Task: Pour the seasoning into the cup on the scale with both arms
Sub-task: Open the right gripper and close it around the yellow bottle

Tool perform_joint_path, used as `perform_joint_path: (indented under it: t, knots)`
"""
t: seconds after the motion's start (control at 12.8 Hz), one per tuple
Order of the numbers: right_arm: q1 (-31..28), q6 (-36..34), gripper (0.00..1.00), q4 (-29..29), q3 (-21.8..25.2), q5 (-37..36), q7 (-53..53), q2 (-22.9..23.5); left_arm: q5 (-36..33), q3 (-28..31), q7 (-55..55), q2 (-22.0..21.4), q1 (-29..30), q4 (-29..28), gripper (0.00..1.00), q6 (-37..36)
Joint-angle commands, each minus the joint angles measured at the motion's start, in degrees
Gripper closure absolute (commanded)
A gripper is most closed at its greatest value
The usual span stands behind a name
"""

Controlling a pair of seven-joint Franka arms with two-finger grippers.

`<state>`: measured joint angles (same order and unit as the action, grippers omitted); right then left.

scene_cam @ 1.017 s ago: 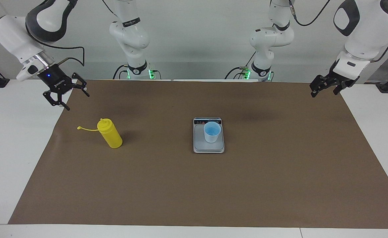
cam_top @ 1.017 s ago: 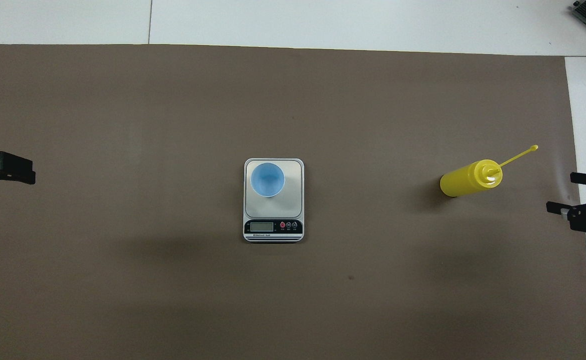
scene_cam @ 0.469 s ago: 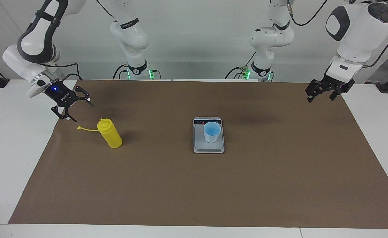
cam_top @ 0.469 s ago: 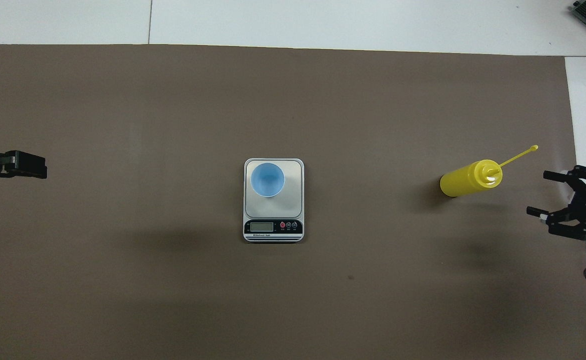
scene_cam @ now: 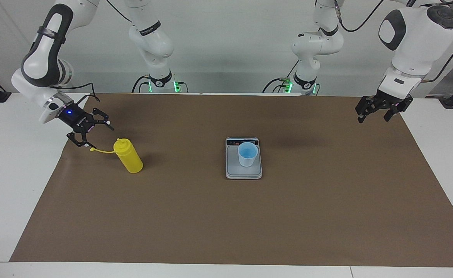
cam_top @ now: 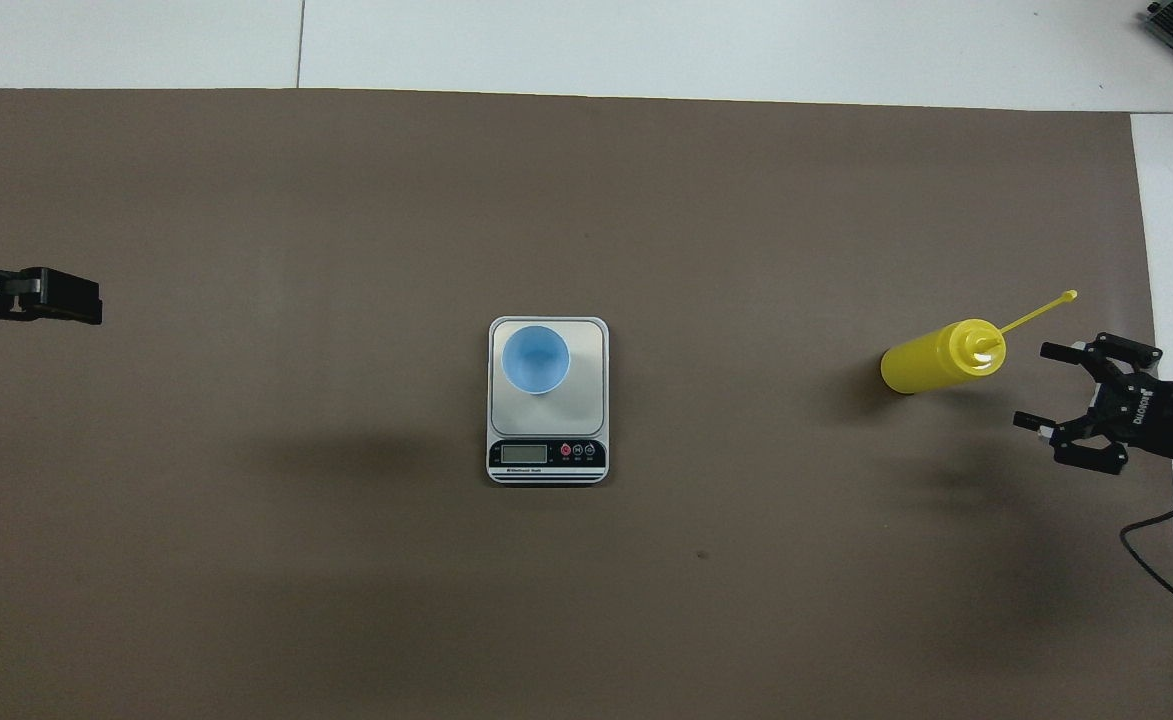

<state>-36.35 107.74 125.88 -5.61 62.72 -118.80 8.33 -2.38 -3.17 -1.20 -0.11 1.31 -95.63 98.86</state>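
Mat (scene_cam: 226,216): brown sheet filling most of the frame.
Scale (scene_cam: 243,170): frame centre, display toward the robots.
Seasoning (scene_cam: 129,156): upright, left-centre, cap tether trailing outward.
Right gripper (scene_cam: 92,133): fingers spread, just beside the seasoning.
Left gripper (scene_cam: 373,115): upper right; finger spacing unclear.
Cup (scene_cam: 247,154): on the scale.

Bright even light w/ soft shadows, sharp.

Right claw (scene_cam: 91,134) spread beside upright yellow bottle (scene_cam: 128,156).
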Motion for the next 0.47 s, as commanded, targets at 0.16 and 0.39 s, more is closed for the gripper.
perform_joint_path:
  t: [0.16, 0.39]
  knots:
    - [-0.4, -3.2, 0.00, -3.7, -0.6, 4.2, -6.4, 7.1, 0.7, 0.8, 0.9, 3.6, -0.8, 7.0, 0.05, -6.7]
    - [0.6, -4.7, 0.00, -3.2, -0.8, 7.2, -9.8, 8.5, 0.7, 0.8, 1.3, 3.5, -0.7, 7.0, 0.00, -6.5]
